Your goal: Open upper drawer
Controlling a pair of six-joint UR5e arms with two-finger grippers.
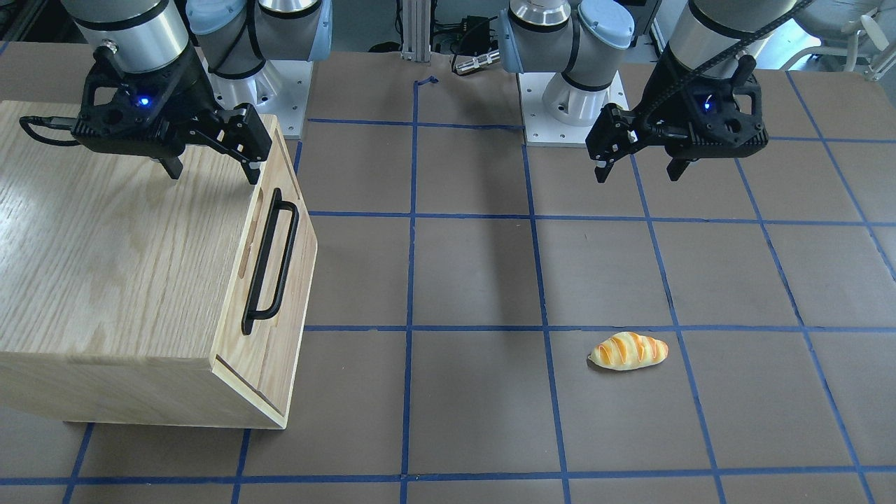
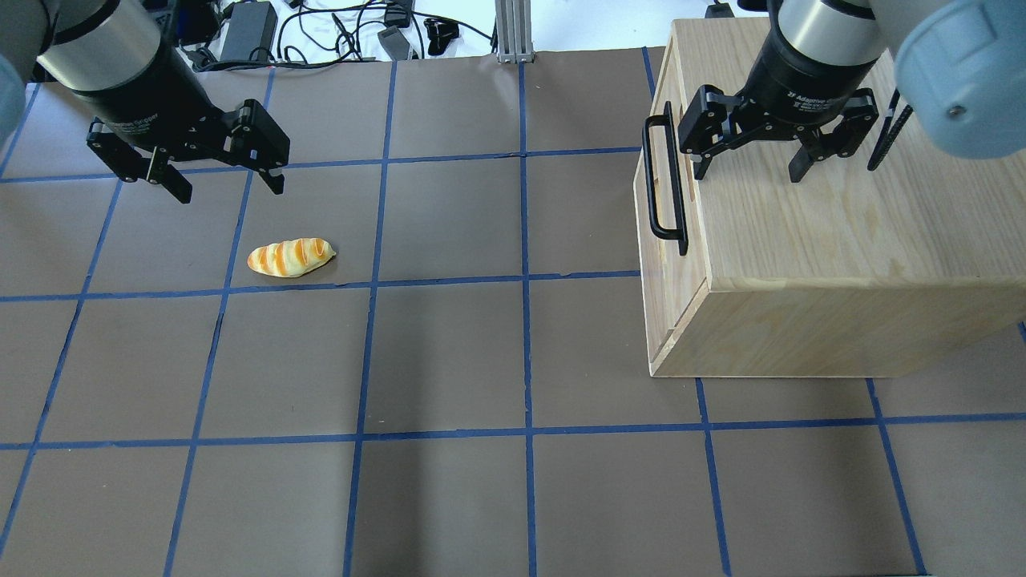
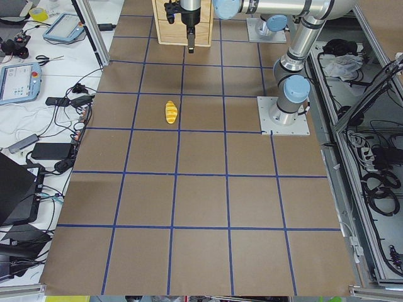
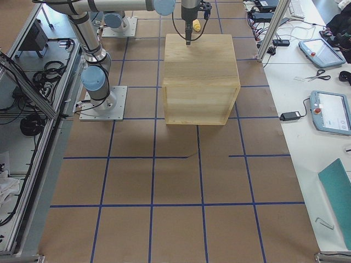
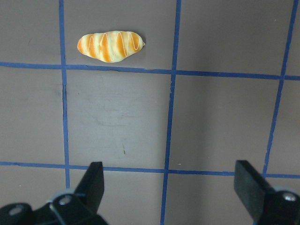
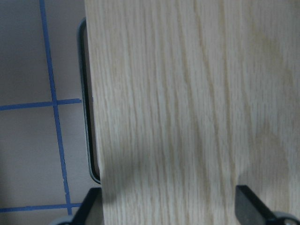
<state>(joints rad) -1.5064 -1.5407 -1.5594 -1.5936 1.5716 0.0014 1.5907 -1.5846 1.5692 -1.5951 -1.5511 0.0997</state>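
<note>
In the right wrist view the cabinet (image 6: 187,117) top hides the front of the upper drawer (image 1: 302,273); only a thin strip of its handle (image 6: 85,122) shows. There the fingers (image 6: 91,208) of the right gripper (image 2: 748,175) are cut by the lower edge.

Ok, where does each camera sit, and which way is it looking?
Front-facing: across the table, facing the robot; both bases, left pincer, right pincer.
Overhead: behind the robot, looking down; both pincers, right over the cabinet.
Exterior left: the table's left end, looking along it; both arms.
Exterior right: opposite end; both arms.
Left wrist: down at the bread roll; fingertips.
Right wrist: down on the cabinet top; fingertips.
Front-facing and overhead share the upper drawer handle.
</note>
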